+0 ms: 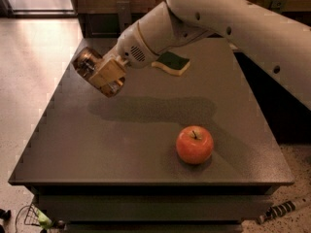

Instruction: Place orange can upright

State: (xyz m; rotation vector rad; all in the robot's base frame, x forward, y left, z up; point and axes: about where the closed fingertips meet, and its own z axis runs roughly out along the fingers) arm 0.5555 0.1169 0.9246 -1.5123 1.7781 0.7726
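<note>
The orange can (86,63) is a bronze-orange cylinder held in my gripper (101,74) above the left part of the dark table (121,144). The can is tilted, its axis running from upper left to lower right, one end facing the upper left. The gripper is shut on the can, and its tan finger (108,71) lies across the can's body. The white arm reaches in from the upper right. The can is off the table; its shadow falls on the surface below and to the right.
A red-orange apple (194,144) stands on the table at the front right. A green and yellow sponge (171,62) lies at the back, partly behind the arm. The table's left edge (34,130) is close below the can. Light floor lies to the left.
</note>
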